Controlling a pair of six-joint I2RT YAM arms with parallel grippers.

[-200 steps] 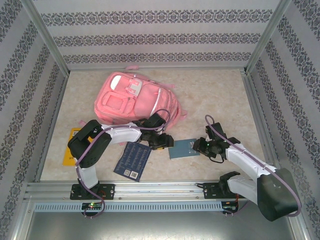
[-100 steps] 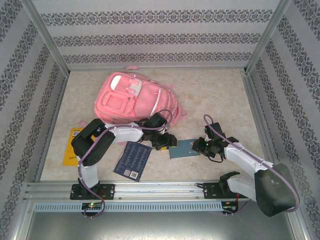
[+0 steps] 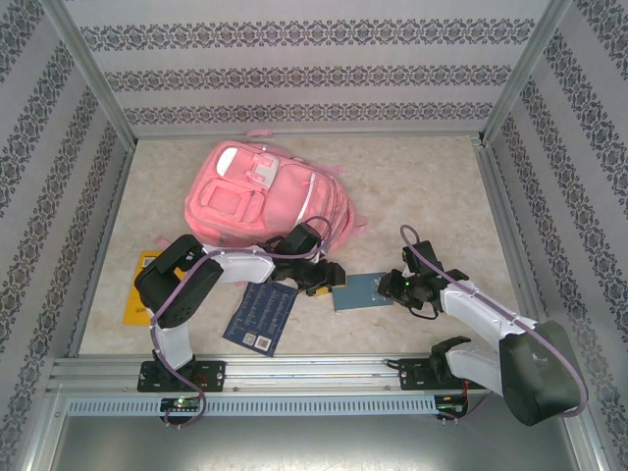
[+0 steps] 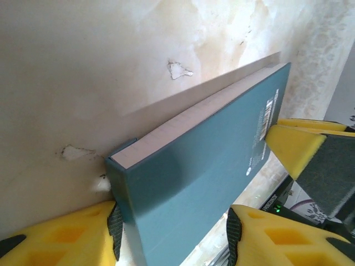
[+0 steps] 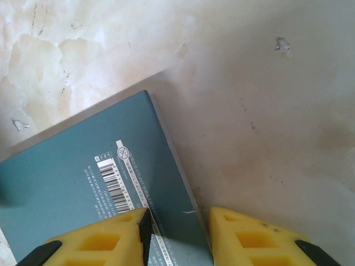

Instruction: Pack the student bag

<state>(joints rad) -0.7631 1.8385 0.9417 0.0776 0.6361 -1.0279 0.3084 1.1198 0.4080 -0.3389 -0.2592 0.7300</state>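
The left end effector (image 4: 172, 238) has blocky yellow fingers, moulded with hollow pockets and faced with dark pads. They sit either side of the left end of a teal book (image 4: 211, 160), jaws partly open with the book's corner between them. The right end effector (image 5: 177, 235), with the same yellow fingers, straddles the book's opposite edge through a narrow gap. One of its fingers lies over the cover beside a printed barcode. Whether either pair actually presses on the book I cannot tell from these angles.

The book is a slim rectangle with a smooth matte cover and a pale block of pages. It lies near the middle of the cream, marble-patterned counter (image 3: 422, 186), whose surface shows small chips and scuffs.

The student bag (image 3: 265, 196) lies flat on the far left part of the counter. It is soft pink fabric, rounded, with its front pockets facing up and a white stripe curving down its right side. The left arm's wrist crosses its near edge.

A dark blue booklet (image 3: 260, 314) lies flat near the left arm. A yellow sheet (image 3: 140, 289) lies at the left, partly hidden by that arm's elbow.
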